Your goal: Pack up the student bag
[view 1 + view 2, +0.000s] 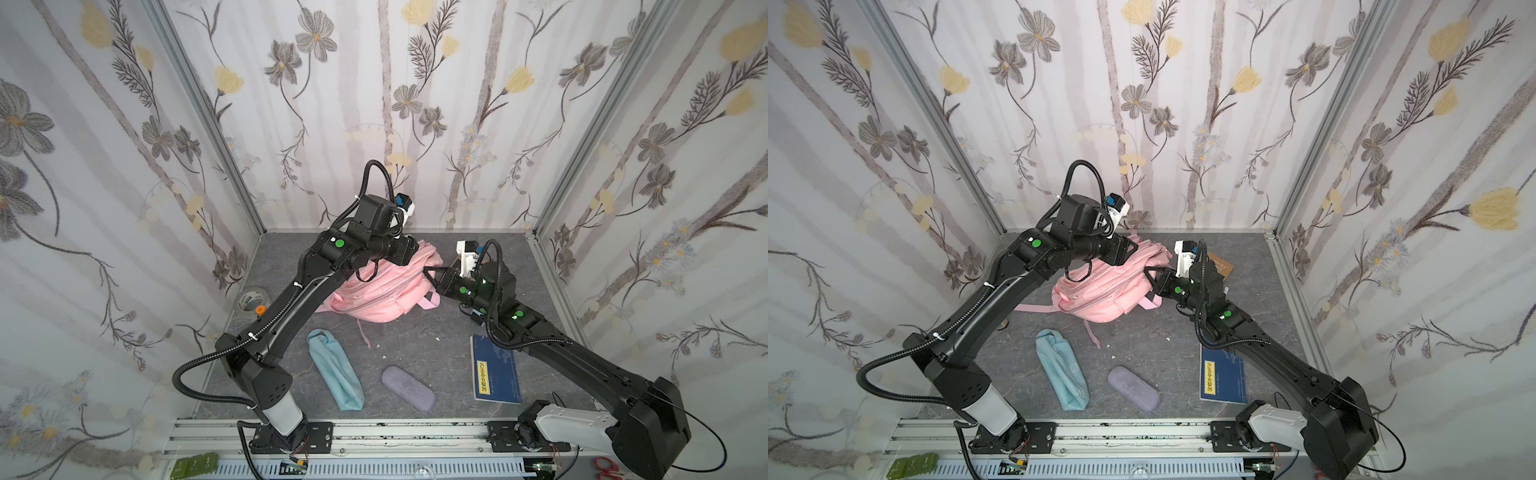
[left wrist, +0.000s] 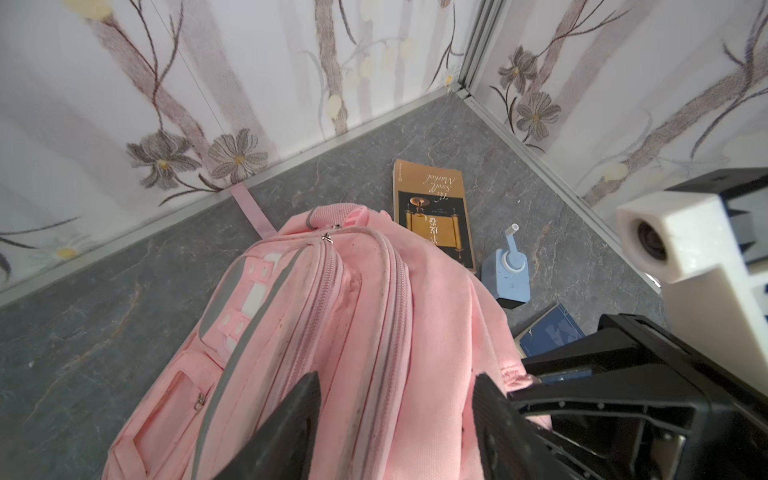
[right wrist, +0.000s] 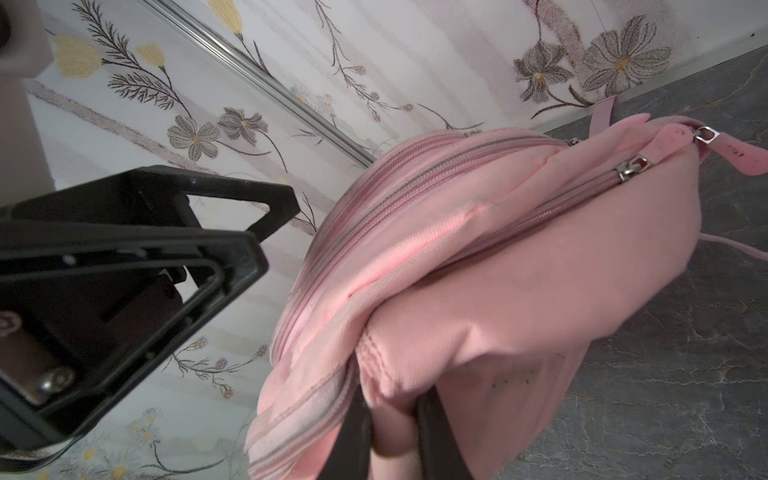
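The pink student bag [image 1: 374,295] [image 1: 1096,295] sits slumped at the middle back of the grey floor, and its zips [image 3: 631,166] look closed. My left gripper [image 2: 395,376] hovers open just over the bag's top, one finger on each side of the zipped ridges [image 2: 332,311], gripping nothing. In both top views it is above the bag's far end [image 1: 409,249] [image 1: 1129,249]. My right gripper [image 3: 392,395] is shut on a pinched fold of the bag's fabric [image 3: 519,270] at its right side [image 1: 432,272] [image 1: 1148,272].
A light-teal pouch [image 1: 334,370], a purple glasses case [image 1: 408,388] and a blue book [image 1: 496,370] lie in front of the bag. A tape roll [image 1: 251,301] sits by the left wall. A brown book [image 2: 432,212] and a blue bottle [image 2: 509,274] lie to the right of the bag.
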